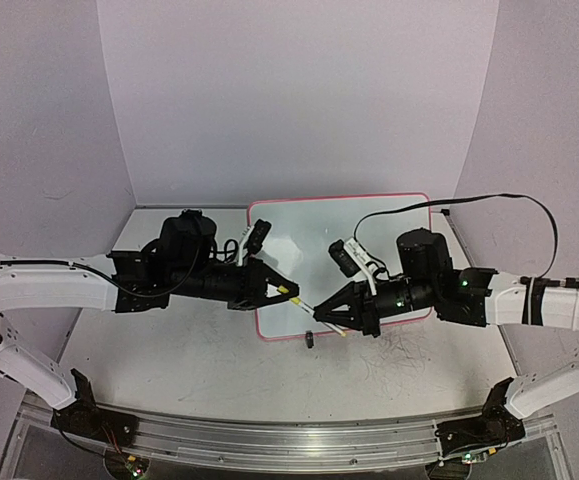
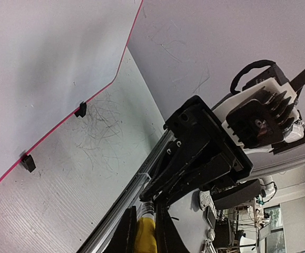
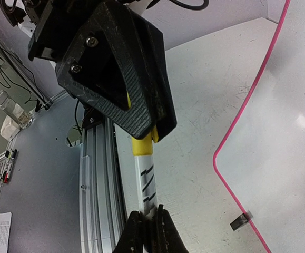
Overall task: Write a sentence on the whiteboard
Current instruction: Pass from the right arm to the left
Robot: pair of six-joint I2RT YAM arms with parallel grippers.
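Tight quarters at the near-left corner of the whiteboard [image 1: 309, 228]: the left gripper [image 1: 292, 292] and right gripper [image 1: 319, 316] are met nose to nose, and a marker [image 1: 305, 304] is clamped by both, so the gap between them is barred. Just beside it, a black clip foot [image 1: 309, 339] is seen on the table [image 1: 169, 370]. The far strip of the board is left open from above, though a black cable [image 1: 449, 203] is looped over its right corner. Room is found on the table nearer than both arms. The sides and back are closed off by walls [image 1: 299, 100].
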